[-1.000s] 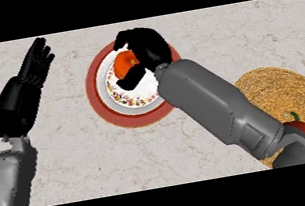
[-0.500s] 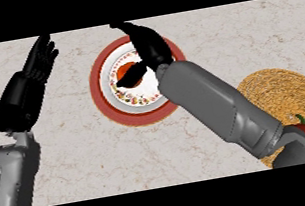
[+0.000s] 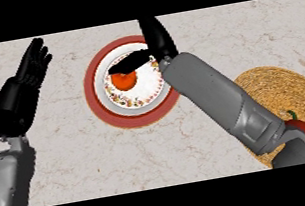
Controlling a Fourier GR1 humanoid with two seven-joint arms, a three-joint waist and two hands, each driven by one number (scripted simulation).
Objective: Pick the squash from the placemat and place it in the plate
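The right hand is spread over the far side of the round white plate with a red rim, fingers straight, thumb just above the orange squash. The squash lies in the plate's middle. To the right, on the pale marble surface, a round woven straw placemat carries a red vegetable. The left hand rests spread, fingers up, at the left.
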